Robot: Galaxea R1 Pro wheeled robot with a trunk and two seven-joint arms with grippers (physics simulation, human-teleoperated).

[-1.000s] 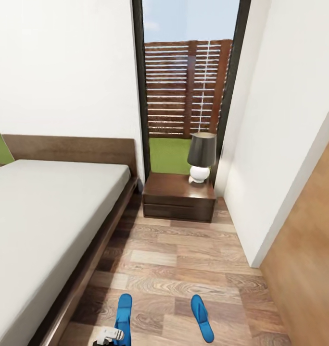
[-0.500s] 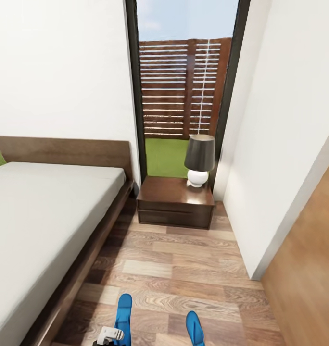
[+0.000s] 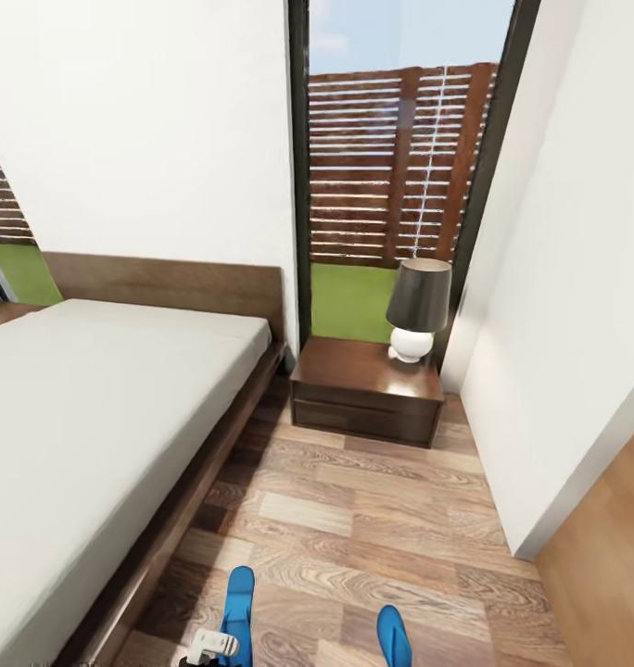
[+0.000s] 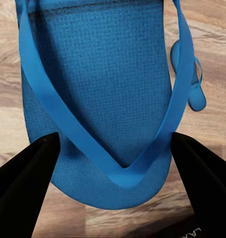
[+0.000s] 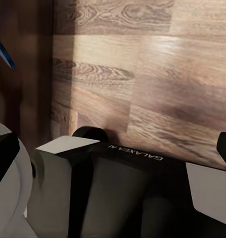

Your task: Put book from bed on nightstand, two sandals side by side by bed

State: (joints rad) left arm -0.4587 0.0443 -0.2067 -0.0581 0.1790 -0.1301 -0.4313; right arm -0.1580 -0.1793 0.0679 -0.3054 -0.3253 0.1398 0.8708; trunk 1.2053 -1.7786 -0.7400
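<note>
My left gripper (image 4: 113, 141) is shut on a bright blue sandal (image 4: 100, 94), its two black fingers (image 4: 28, 171) pressing the sole's edges near the toe end. In the head view this sandal (image 3: 238, 602) hangs at the bottom edge above the wood floor, beside the bed (image 3: 95, 417). The second sandal (image 3: 392, 635) lies on the floor to its right, also seen small as the other sandal (image 4: 189, 74). The nightstand (image 3: 365, 389) stands beyond, next to the headboard. My right gripper (image 5: 118, 144) is open over the floor. The book is out of view.
A lamp (image 3: 416, 308) with a dark shade stands on the nightstand's right part. A white wall (image 3: 576, 324) juts in at the right, leaving a narrow aisle of floor (image 3: 354, 519). A tall window (image 3: 391, 167) is behind. The robot's base (image 5: 123, 188) is under my right gripper.
The whole head view has swung, so the bed and nightstand now sit further right in the picture. The held sandal stays in the same spot with my left gripper.
</note>
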